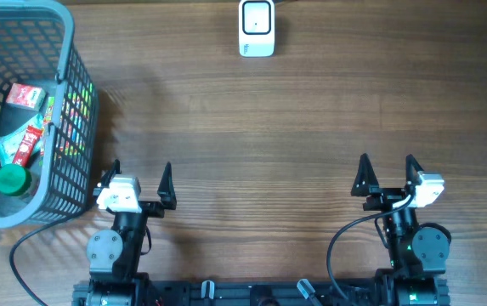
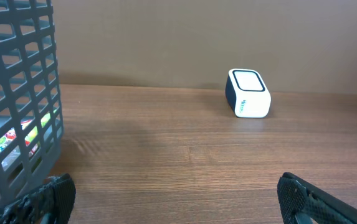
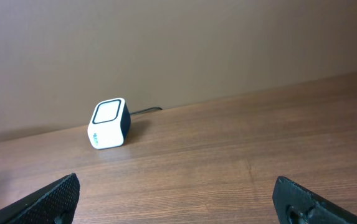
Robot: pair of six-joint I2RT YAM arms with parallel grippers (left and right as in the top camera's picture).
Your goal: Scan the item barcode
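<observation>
Left tool (image 1: 141,174) and right tool (image 1: 387,170): fingers apart, both empty. Scanner (image 1: 257,27), a white box with dark sides, stands at the far tabletop (image 1: 251,144) edge, well ahead of both. Coloured packets (image 1: 25,146) lie inside the grey basket (image 1: 66,51) just beside the left tool.

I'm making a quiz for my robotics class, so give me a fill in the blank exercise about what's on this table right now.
1. The green-lidded item lies inside the grey ____.
2. That holder stands on the robot's ____ side.
3. The left gripper and right gripper both stand ____, holding nothing.
4. The white scanner rests on the wooden ____.
Missing words: basket, left, open, table.
</observation>
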